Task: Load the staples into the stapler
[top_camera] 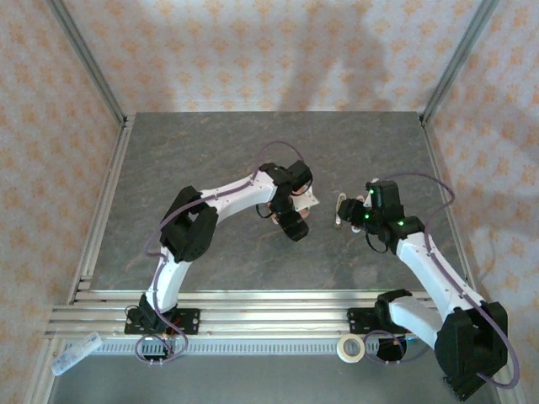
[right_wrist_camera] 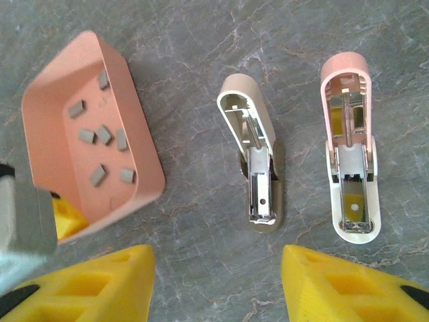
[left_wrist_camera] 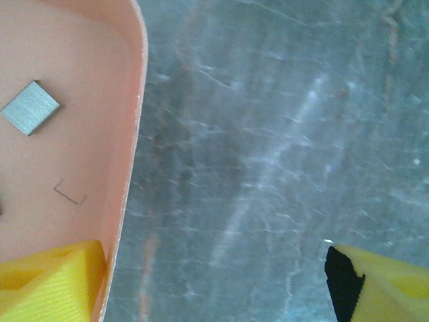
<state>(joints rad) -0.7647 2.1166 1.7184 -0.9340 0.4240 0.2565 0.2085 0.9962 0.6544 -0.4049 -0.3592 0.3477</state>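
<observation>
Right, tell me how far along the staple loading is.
Done: the stapler lies opened on the table. In hand: left jaws open astride the tray wall, gripping nothing. Left: the staples lie in the tray, none picked up; loading and closing remain.

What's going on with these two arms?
Two robot arms are meant to load staples into the pink stapler. The left claw is open, straddling the wall of the pink tray holding them, gripping nothing. The right claw hangs open above that stapler and a cream stapler, both lying opened on the table.
</observation>
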